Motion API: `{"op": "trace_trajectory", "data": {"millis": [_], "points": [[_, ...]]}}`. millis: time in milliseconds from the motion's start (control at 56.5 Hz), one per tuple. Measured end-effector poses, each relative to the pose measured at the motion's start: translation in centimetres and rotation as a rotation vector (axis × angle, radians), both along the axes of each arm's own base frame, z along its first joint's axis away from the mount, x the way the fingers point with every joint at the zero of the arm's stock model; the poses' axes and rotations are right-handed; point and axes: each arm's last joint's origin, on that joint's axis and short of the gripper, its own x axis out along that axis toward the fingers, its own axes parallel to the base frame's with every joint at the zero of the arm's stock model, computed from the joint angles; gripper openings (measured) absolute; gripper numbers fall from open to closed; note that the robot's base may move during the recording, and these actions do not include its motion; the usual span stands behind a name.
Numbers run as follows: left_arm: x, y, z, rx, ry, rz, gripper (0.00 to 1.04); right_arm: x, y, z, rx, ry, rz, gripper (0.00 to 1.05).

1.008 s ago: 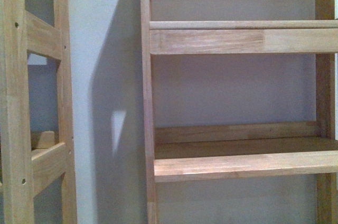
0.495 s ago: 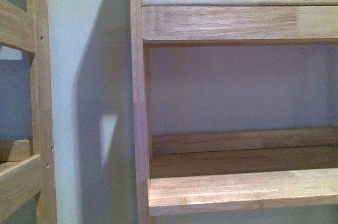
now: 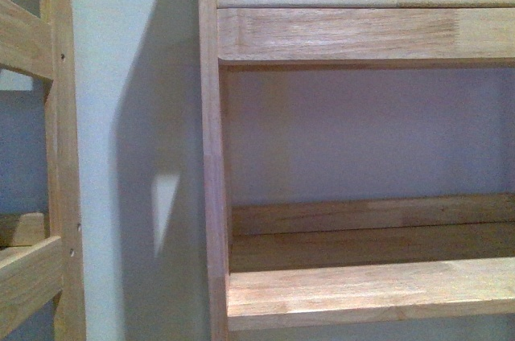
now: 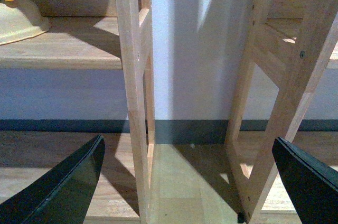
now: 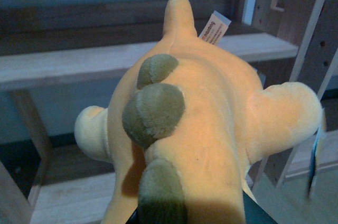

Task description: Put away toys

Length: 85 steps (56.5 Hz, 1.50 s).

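The yellow-orange plush animal (image 5: 211, 123) fills the right wrist view, with olive-tan pads (image 5: 156, 110) along it and a white tag (image 5: 214, 29) near its far tip. My right gripper (image 5: 190, 218) is shut on it, its fingers mostly hidden under the plush. The plush hangs in front of a wooden shelf board (image 5: 63, 65). My left gripper (image 4: 195, 182) is open and empty, its dark fingers (image 4: 63, 187) wide apart, facing the gap between two wooden shelf units above a wooden floor. Neither gripper nor the plush shows in the front view.
The front view shows a wooden shelf unit (image 3: 211, 156) with an upper shelf (image 3: 362, 35) and a lower shelf (image 3: 370, 293) against a pale wall, and another frame (image 3: 56, 156) at left. A cream bowl-like object (image 4: 18, 20) sits on a shelf in the left wrist view.
The front view has moved closer to the shelf unit and a little upward between one second ago and half a second ago. Since then it has held still.
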Motion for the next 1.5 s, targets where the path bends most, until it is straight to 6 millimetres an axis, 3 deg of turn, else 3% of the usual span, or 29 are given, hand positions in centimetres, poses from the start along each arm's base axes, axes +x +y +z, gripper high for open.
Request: {"op": "trace_trajectory", "data": {"millis": [124, 301, 548, 725, 920, 1096, 1503], "points": [[0.0, 0.0, 0.0, 0.0, 0.0, 0.0, 0.98, -0.1, 0.5, 5.7, -0.008, -0.103, 0.01, 0.07], [0.0, 0.0, 0.0, 0.0, 0.0, 0.0, 0.98, -0.1, 1.0, 11.7, -0.027, -0.209, 0.062, 0.07], [0.0, 0.0, 0.0, 0.0, 0.0, 0.0, 0.98, 0.0, -0.2, 18.3, -0.076, -0.322, 0.119, 0.07], [0.0, 0.0, 0.0, 0.0, 0.0, 0.0, 0.98, 2.1, -1.3, 22.8, -0.112, -0.402, 0.19, 0.07], [0.0, 0.0, 0.0, 0.0, 0.0, 0.0, 0.98, 6.3, -2.0, 25.6, -0.105, -0.421, 0.26, 0.07], [0.0, 0.0, 0.0, 0.0, 0.0, 0.0, 0.98, 13.0, -2.3, 26.9, -0.026, -0.357, 0.332, 0.07], [0.0, 0.0, 0.0, 0.0, 0.0, 0.0, 0.98, 21.9, 0.5, 28.1, 0.157, -0.331, 0.493, 0.07]]}}
